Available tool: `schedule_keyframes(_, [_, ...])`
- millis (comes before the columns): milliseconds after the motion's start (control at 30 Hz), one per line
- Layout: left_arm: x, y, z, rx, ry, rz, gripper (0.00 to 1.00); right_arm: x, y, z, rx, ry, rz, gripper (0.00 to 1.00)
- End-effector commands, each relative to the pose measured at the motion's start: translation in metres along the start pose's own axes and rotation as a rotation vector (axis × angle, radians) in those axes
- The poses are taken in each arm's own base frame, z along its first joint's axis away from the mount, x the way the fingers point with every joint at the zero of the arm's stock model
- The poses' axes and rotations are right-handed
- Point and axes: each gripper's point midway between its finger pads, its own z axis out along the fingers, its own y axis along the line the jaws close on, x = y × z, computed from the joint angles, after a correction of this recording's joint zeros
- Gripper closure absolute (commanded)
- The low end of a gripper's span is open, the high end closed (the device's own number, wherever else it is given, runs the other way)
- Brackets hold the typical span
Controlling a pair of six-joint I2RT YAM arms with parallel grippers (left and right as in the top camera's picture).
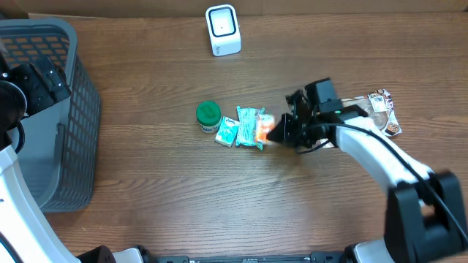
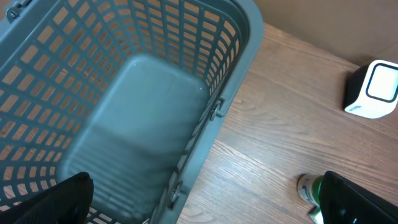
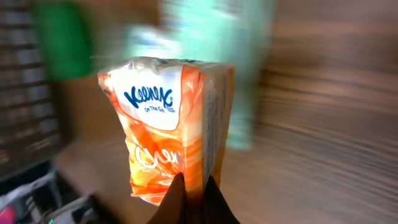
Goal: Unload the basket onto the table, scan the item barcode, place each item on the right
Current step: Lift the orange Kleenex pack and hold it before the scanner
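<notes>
Orange film: a pocket tissue pack [image 3: 168, 124], white-banded at the top, stands on end in my right wrist view, caught by its lower seam
Where it is: at the end of a short row on the wooden counter [image 1: 146, 190], the end nearest my right arm, just beside two teal packs [image 1: 248, 126] and near a green-lidded jar [image 1: 208, 113]; it is clear of the wood
Right gripper [image 3: 194, 193]: pressed together on the pack's bottom edge, a thin bite of film and little else
Left gripper [image 2: 205, 208]: spread wide above the grey basket [image 2: 236, 37], holding nothing
Handling, my judgement: light, squashy and slick-skinned; from an edge pinch it may swing or slide out, though nothing in it should break; a hold across the middle of the body would be surer
Scanner [image 1: 222, 29]: a white unit at the far side of the counter, well apart from the pack
Barcode: not visible in any of my views, so I cannot say which face to present
</notes>
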Motion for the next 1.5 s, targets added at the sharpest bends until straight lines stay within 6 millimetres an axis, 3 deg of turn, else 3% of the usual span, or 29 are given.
schedule_keyframes(0, [-0.003, 0.002, 0.0, -0.008, -0.007, 0.012, 0.0, -0.002, 0.078, -0.043, -0.276, -0.036, -0.186, 0.96])
schedule_keyframes(100, [-0.003, 0.002, 0.0, -0.008, -0.007, 0.012, 0.0, 0.006, 0.122, -0.068, -0.516, 0.012, -0.217, 0.96])
schedule_keyframes(300, [-0.003, 0.002, 0.0, -0.008, -0.007, 0.012, 0.0, 0.008, 0.158, -0.093, -0.711, 0.085, -0.199, 0.96])
schedule_keyframes(600, [-0.003, 0.002, 0.0, -0.008, -0.007, 0.012, 0.0, 0.001, 0.169, -0.135, -0.835, 0.181, -0.125, 0.96])
schedule_keyframes(833, [-0.003, 0.002, 0.0, -0.008, -0.006, 0.012, 0.0, -0.008, 0.161, -0.143, -0.835, 0.151, -0.112, 0.96])
schedule_keyframes(1033, [-0.003, 0.002, 0.0, -0.008, -0.007, 0.012, 0.01, -0.014, 0.164, -0.133, -0.81, 0.062, -0.199, 0.96])
schedule_keyframes(1200, [-0.003, 0.002, 0.0, -0.008, -0.006, 0.012, 0.0, -0.02, 0.153, -0.105, -0.698, -0.015, -0.169, 0.96])
schedule_keyframes(1333, [-0.003, 0.002, 0.0, -0.008, -0.007, 0.012, 0.0, -0.023, 0.118, -0.064, -0.441, -0.084, -0.061, 0.96])
schedule_keyframes(1467, [-0.003, 0.002, 0.0, -0.008, -0.006, 0.012, 0.0, -0.022, 0.084, -0.04, -0.195, -0.141, -0.005, 0.96])
